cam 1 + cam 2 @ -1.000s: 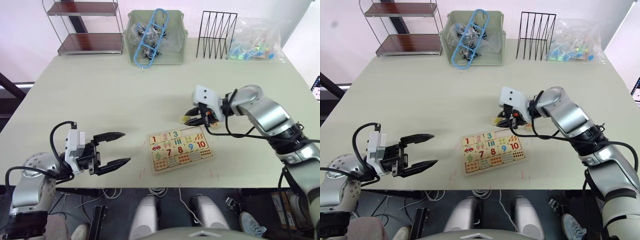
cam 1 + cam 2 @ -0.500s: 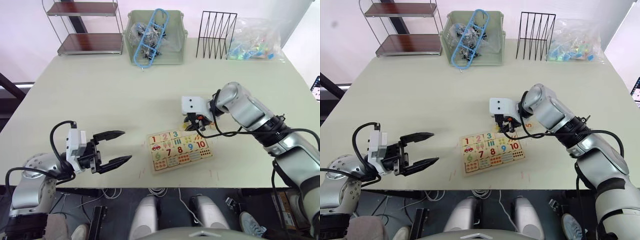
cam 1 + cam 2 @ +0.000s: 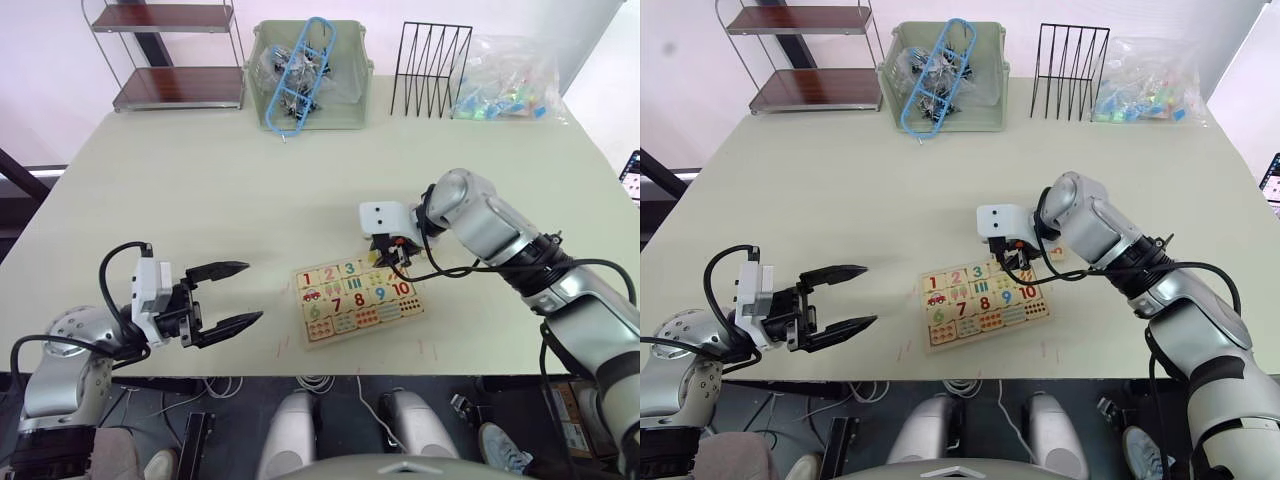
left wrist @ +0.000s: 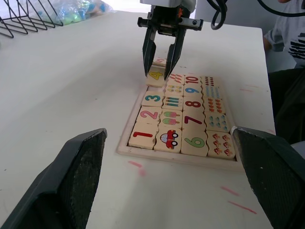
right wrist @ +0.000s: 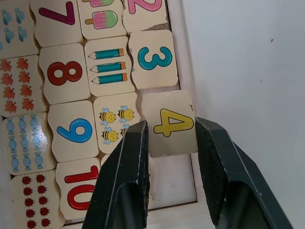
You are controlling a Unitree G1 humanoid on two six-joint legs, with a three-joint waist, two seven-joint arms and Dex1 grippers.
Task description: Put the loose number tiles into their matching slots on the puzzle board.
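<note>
Eight digit tiles already sit in the pale wooden puzzle board (image 3: 361, 298) on the bench. Right end effector (image 5: 172, 143) pinches the small pale wooden 4 tile (image 5: 169, 122) by opposite edges, flat over its slot beside the 3. Looks light, stiff, slippery. Left end effector (image 3: 228, 297) gapes wide, empty

A pale bench (image 3: 200, 190) carries a green bin (image 3: 311, 75) at its far edge, with a blue plastic frame (image 3: 305, 70) sticking up out of it. Beside the bin stands a black wire rack (image 3: 432, 70), and just beside that lies a clear bag (image 3: 510, 80) of colourful bits. Behind the far left corner stands a metal shelf (image 3: 175, 55) with brown boards.
</note>
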